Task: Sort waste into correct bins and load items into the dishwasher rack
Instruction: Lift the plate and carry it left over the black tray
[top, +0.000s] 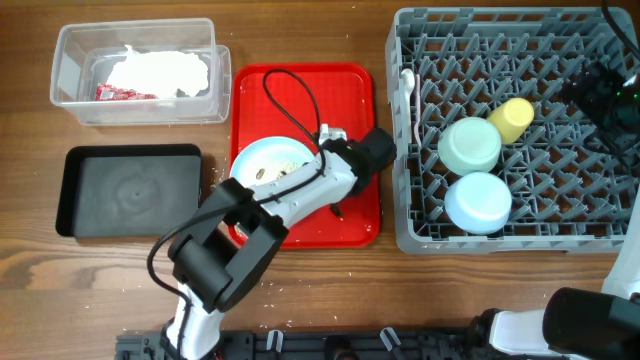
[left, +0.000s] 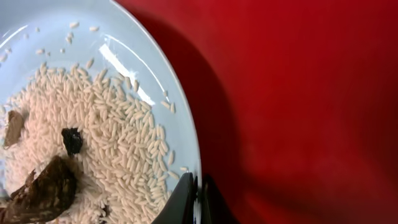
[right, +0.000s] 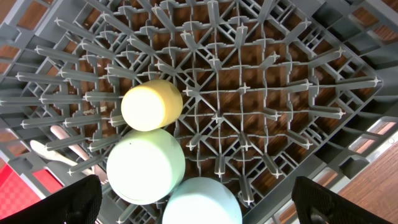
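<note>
The pale blue plate (top: 262, 160) lies on the red tray (top: 355, 90), partly under my left arm. In the left wrist view the plate (left: 134, 56) holds white rice grains (left: 106, 143) and brown scraps (left: 43, 186). My left gripper (left: 196, 199) is shut on its rim; it also shows in the overhead view (top: 336, 203). The dishwasher rack (top: 610, 240) holds the mint-green bowl (top: 470, 145), the light blue bowl (top: 478, 202), the yellow cup (top: 512, 118) and a white utensil (top: 408, 90). My right gripper (right: 199, 205) hangs open above the right side of the rack.
The clear tub (top: 70, 95) at the back left holds white napkins (top: 160, 72) and a red wrapper (top: 122, 93). The black tray (top: 130, 190) lies in front of it. Small white crumbs dot the wood near the table's front edge.
</note>
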